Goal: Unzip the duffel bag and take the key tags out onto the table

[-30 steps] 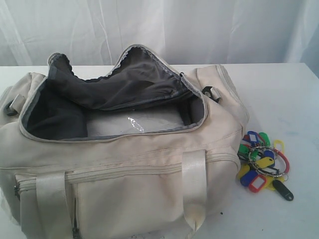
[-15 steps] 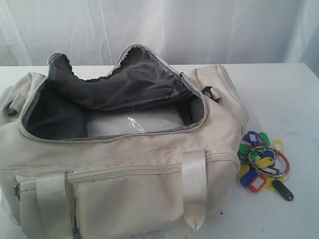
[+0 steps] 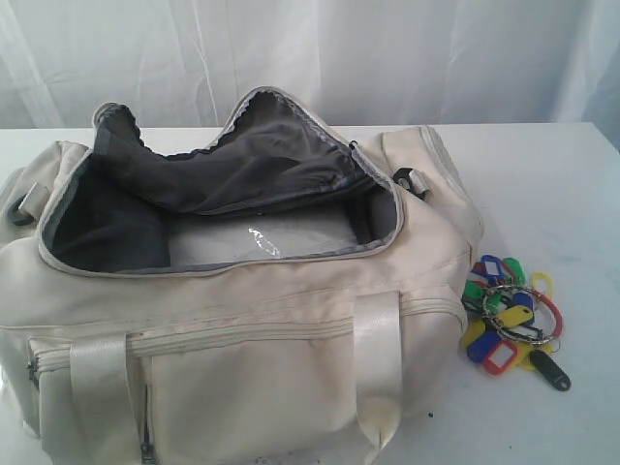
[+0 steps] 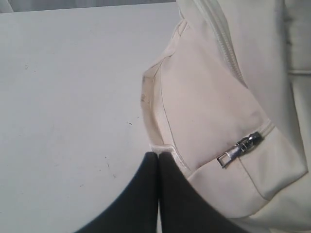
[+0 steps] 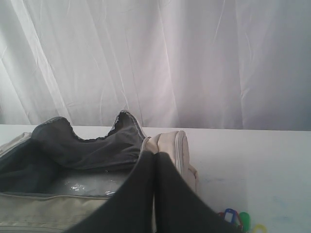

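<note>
The cream duffel bag (image 3: 242, 320) lies on the white table (image 3: 542, 184) with its top unzipped, the flap folded back and the dark grey lining (image 3: 223, 174) showing. The key tags (image 3: 511, 324), a colourful bunch on metal rings, rest on the table just right of the bag; a few show at the edge of the right wrist view (image 5: 236, 217). My left gripper (image 4: 158, 154) is nearly shut, beside the bag's end pocket with its zipper pull (image 4: 240, 148). My right gripper (image 5: 155, 154) is shut and empty, raised over the bag's right end. Neither arm shows in the exterior view.
A white curtain (image 3: 310, 58) hangs behind the table. A clear plastic sheet (image 3: 257, 240) lies on the bag's floor. Satin handles (image 3: 378, 358) hang down the bag's front.
</note>
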Action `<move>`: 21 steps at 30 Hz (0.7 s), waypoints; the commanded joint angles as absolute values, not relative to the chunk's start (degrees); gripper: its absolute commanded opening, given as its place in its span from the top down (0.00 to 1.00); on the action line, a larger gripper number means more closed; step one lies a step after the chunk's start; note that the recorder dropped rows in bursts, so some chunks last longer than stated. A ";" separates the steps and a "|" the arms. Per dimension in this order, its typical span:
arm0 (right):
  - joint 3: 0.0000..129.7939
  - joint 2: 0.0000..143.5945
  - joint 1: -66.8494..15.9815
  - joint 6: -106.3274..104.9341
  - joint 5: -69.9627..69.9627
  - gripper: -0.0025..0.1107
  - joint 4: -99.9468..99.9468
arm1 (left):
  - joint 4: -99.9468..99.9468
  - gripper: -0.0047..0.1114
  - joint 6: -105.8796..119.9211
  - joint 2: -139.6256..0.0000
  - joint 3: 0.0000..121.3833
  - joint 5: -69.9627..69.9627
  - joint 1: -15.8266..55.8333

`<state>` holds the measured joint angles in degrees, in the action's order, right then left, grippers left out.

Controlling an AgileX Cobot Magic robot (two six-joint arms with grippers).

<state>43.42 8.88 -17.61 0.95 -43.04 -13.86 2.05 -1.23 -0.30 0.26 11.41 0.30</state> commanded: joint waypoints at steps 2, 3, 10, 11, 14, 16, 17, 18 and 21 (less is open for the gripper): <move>43.21 8.62 -17.15 1.07 -42.48 0.98 -13.47 | 2.50 0.96 -1.32 0.00 0.00 10.97 0.16; 43.21 8.62 -17.15 1.17 -42.48 0.98 -13.47 | 2.50 0.96 -1.32 0.00 0.00 10.97 0.16; 43.21 8.62 -17.15 1.17 -42.48 0.98 -13.47 | 2.50 0.96 -1.32 0.00 0.00 11.08 0.16; 43.21 8.62 -17.15 1.17 -42.48 0.98 -13.47 | 2.50 0.96 -1.32 0.00 0.00 11.08 0.16; 43.21 8.62 -17.15 1.17 -42.48 0.98 -13.47 | 2.50 0.96 -1.32 0.00 0.00 11.08 0.16; 43.21 8.62 -17.15 1.17 -42.48 0.98 -13.47 | 2.50 0.96 -1.32 0.00 0.00 11.08 0.16; 43.21 8.62 -17.15 1.17 -42.48 0.98 -13.47 | 2.50 0.96 -1.32 0.00 0.00 11.08 0.16; 42.90 8.62 -17.15 1.16 -42.48 0.98 -13.63 | 2.50 0.96 -1.32 0.00 0.00 11.08 0.16; 40.28 8.50 -17.15 1.16 -40.17 0.98 -13.63 | 2.50 0.96 -1.32 0.00 0.00 11.08 0.16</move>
